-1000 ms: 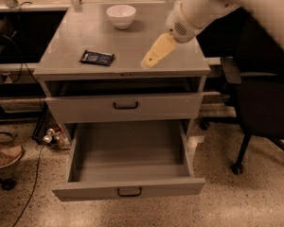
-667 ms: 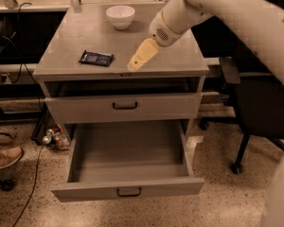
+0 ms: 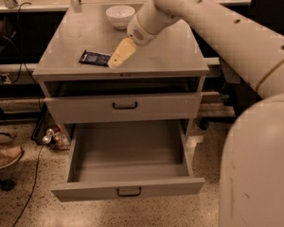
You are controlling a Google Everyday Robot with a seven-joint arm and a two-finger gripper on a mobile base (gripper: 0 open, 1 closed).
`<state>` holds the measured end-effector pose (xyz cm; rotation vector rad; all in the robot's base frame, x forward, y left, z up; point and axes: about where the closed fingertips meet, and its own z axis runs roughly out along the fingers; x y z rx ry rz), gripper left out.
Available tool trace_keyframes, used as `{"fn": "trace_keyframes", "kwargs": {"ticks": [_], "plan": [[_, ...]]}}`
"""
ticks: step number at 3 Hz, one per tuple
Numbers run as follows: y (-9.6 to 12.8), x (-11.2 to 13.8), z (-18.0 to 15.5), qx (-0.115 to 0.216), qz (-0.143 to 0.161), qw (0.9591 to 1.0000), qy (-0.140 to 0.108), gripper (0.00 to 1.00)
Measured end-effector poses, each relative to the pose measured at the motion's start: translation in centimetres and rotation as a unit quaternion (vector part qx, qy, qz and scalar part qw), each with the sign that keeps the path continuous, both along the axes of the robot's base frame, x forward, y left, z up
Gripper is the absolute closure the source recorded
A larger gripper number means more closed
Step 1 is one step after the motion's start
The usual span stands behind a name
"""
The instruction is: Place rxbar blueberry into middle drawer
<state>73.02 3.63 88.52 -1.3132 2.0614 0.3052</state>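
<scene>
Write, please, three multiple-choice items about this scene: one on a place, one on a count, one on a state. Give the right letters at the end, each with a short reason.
1. Where does the small flat snack bar in its dark navy wrapper lie?
A. on the grey cabinet top
B. inside the lower drawer
C. on the speckled floor

2. How many round white bowls stand on the cabinet top?
A. none
B. one
C. two

3. In what state is the lower wide grey metal drawer?
A. pushed shut
B. pulled out, nothing seen inside
C. pulled out, with the snack bar inside

Key:
1 A: the snack bar rests near the front left of the cabinet top, and the tan gripper is just beside its right end.
2 B: only one is seen, at the back.
3 B: its bare tray shows.
</scene>
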Motion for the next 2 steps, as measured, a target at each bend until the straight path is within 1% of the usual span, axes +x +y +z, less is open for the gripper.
{"fn": "trace_keyframes", "kwargs": {"ticks": [1, 2], "plan": [[2.7, 1.8, -0.6, 0.006, 0.0, 1.0, 0.004, 0.0], [5.4, 2.8, -1.4, 0.01, 0.009, 0.9999, 0.005, 0.0]]}}
